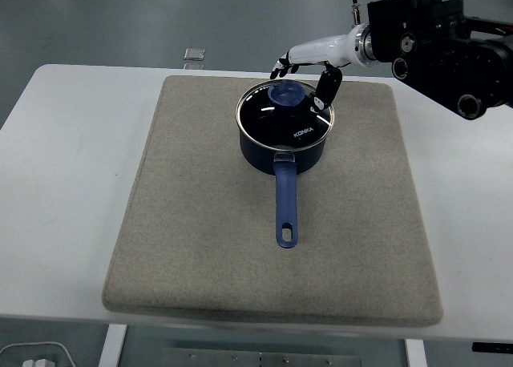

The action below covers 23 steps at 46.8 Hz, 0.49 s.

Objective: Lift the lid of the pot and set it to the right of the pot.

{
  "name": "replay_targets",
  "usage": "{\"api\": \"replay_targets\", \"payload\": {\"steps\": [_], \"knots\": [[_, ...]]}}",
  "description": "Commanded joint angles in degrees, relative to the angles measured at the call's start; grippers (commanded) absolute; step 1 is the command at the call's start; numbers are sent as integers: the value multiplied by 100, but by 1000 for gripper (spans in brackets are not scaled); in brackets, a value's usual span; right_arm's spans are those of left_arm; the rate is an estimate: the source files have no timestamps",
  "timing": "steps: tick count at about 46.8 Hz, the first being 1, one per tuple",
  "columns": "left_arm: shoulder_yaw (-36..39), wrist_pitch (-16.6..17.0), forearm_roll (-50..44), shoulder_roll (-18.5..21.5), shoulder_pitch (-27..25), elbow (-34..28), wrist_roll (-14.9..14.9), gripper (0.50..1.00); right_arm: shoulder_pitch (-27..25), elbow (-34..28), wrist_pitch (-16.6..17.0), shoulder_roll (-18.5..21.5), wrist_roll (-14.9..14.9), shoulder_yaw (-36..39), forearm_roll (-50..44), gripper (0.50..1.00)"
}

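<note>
The lid sits flat on the pot, its blue knob toward the far side of the glass. The pot stands on the far half of a grey mat, with its long blue handle pointing toward the near edge of the table.

The step in hand looks like the reach for the knob — nothing has been lifted yet. The right hand hangs just beyond and above the knob, coming in from the upper right. Its fingers are spread past the far side of the knob, and the thumb hangs down on the knob's right. The hand holds nothing; whether any fingertip touches the lid or knob cannot be told from this view. The left arm is out of view.

The next move, as I judge it, calls for the hand to settle lower so fingers and thumb bracket the knob, then close on it firmly. After that comes a straight lift to clear the rim, and a carry to the bare mat on the pot's right — there is plenty of room. The glass lid may slide or tip if the pinch is off-centre, so a square grip matters.
</note>
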Motion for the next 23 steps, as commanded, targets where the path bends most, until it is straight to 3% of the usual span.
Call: {"api": "replay_targets", "payload": {"steps": [1, 23], "knots": [[2, 0, -5, 0, 5, 0, 0, 1000, 16, 0, 1, 0, 0, 9, -1, 883], [-7, 0, 4, 0, -4, 0, 0, 1000, 25, 0, 10, 184, 9, 18, 7, 856]]}}
